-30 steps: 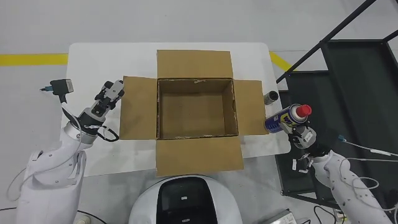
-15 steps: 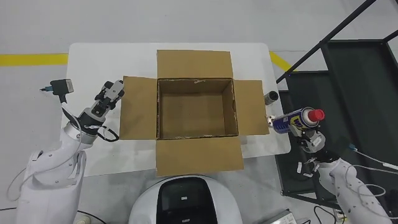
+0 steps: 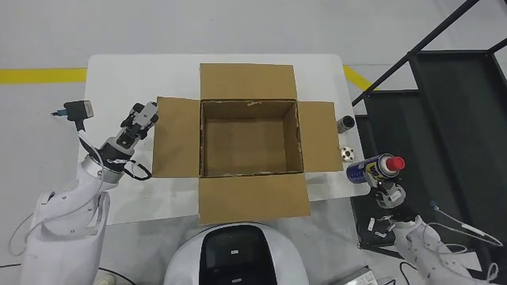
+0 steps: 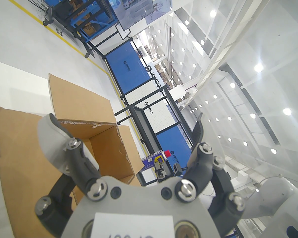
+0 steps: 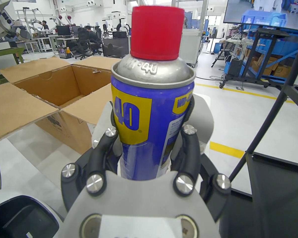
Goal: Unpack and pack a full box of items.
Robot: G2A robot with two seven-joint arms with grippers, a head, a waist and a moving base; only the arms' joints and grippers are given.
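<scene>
An open cardboard box (image 3: pixel 249 138) stands in the middle of the white table (image 3: pixel 135 79), its four flaps spread flat and its inside bare. My right gripper (image 5: pixel 151 117) is shut on a blue and yellow spray can (image 5: pixel 149 110) with a red cap, held in the air off the table's right front corner. In the top view the spray can (image 3: pixel 372 167) lies tilted, cap pointing right. My left gripper (image 3: pixel 145 115) stands open beside the box's left flap, with nothing between its fingers (image 4: pixel 52 130). The box (image 4: pixel 94 137) and the distant spray can (image 4: pixel 155 158) show past it.
A small metal cylinder (image 3: pixel 345 124) and a small round metal flange sit at the table's right edge. A black metal rack (image 3: pixel 444 127) stands close on the right. A yellow floor line (image 3: pixel 40 74) runs behind the table.
My right arm has drawn back toward the front with the spray can, uncovering the small round metal flange at the table's right edge. The left arm has not moved.
</scene>
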